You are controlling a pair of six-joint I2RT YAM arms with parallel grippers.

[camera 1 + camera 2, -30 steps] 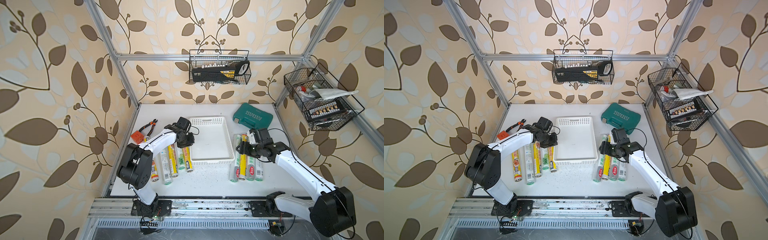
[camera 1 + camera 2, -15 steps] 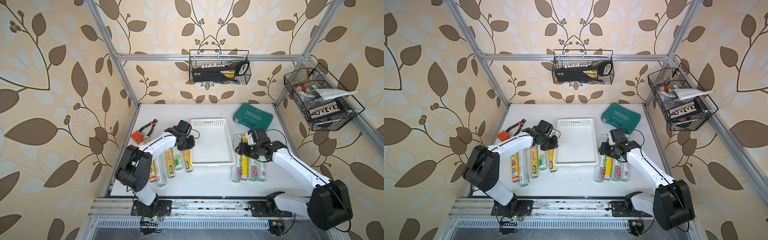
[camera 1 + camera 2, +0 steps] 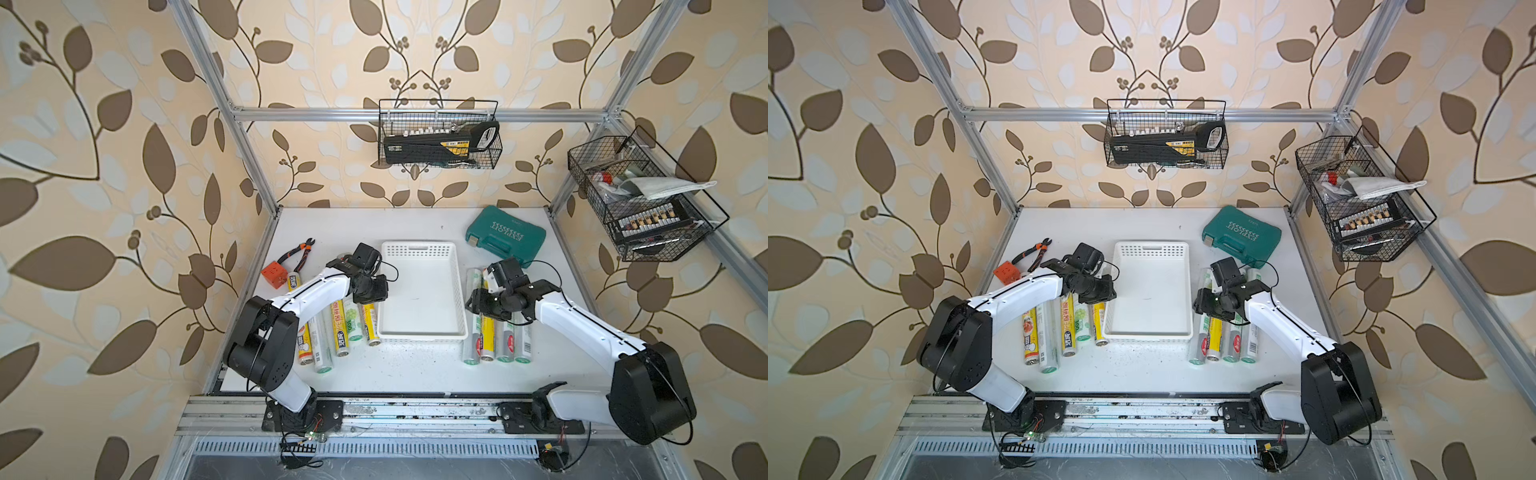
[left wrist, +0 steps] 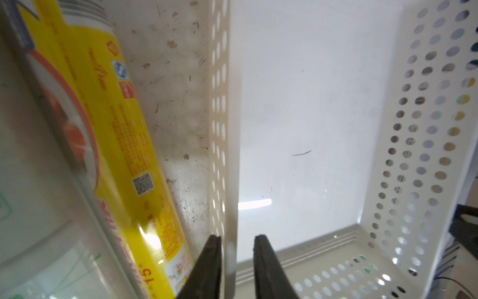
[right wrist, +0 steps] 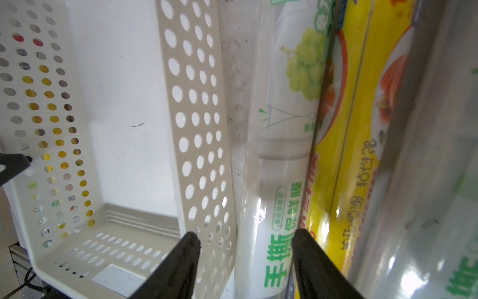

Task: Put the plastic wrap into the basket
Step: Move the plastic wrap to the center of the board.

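Note:
The white perforated basket (image 3: 419,249) (image 3: 1152,249) lies mid-table with nothing in it. Several plastic wrap rolls (image 3: 340,328) lie side by side on the table left of it, and several more (image 3: 505,345) on its right. My left gripper (image 3: 376,291) (image 4: 236,240) straddles the basket's left wall (image 4: 219,129), jaws slightly open, beside a yellow roll (image 4: 124,145). My right gripper (image 3: 473,301) (image 5: 245,235) is open. One finger is inside the basket's right wall (image 5: 196,129). The other sits between a white-and-green roll (image 5: 282,155) and a yellow roll (image 5: 357,155).
A teal tool case (image 3: 505,235) lies at the back right. Pliers (image 3: 299,255) and an orange block (image 3: 274,274) are at the back left. Black wire baskets hang on the back wall (image 3: 438,133) and the right frame (image 3: 640,199).
The basket has slid a little toward the table's front with both grippers. My left gripper, shut on the wall before, has parted its jaws. My right gripper's jaws have narrowed.

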